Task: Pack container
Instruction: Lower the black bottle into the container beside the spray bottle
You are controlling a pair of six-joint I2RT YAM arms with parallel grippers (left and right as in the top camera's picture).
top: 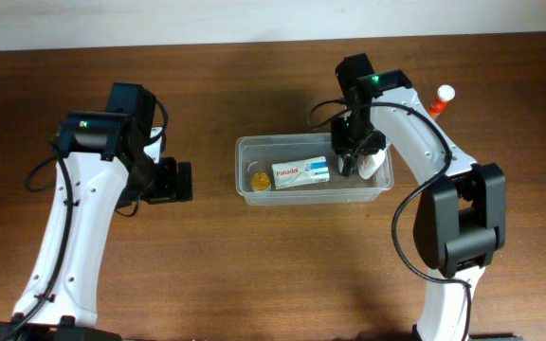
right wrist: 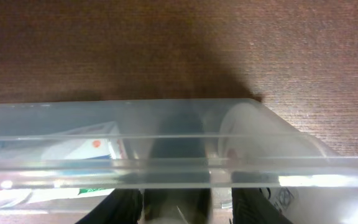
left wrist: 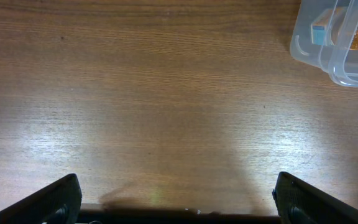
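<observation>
Brown wood-grain tabletop [top: 254, 284] fills every view. On the left, the left gripper [top: 180, 180] hangs well above the bare wood, beside the tub's left end but not touching it. Its wrist camera shows the fingers spread wide with nothing between them.

At the middle lies the long clear plastic container with rounded corners and a rim [top: 292, 139]. Inside it, from the left end, sit a small round golden-yellow item [top: 259, 180] and a white rectangular medicine box with red and blue print [top: 300, 173]. A white rounded object, probably a bottle [top: 375, 168], lies at the right end.

The right gripper [top: 352, 161] is down over that right end, close against the white object. Its wrist view looks through the tub wall, and I cannot tell whether the fingers grip the object or stand free of it.

Further right, on the table behind the arm, stands a small orange bottle with a white cap [top: 441, 98].

The step in hand looks like setting the white object into the tub. The next move would call for letting go, lifting clear of the rim, then reaching for the white-capped bottle.
</observation>
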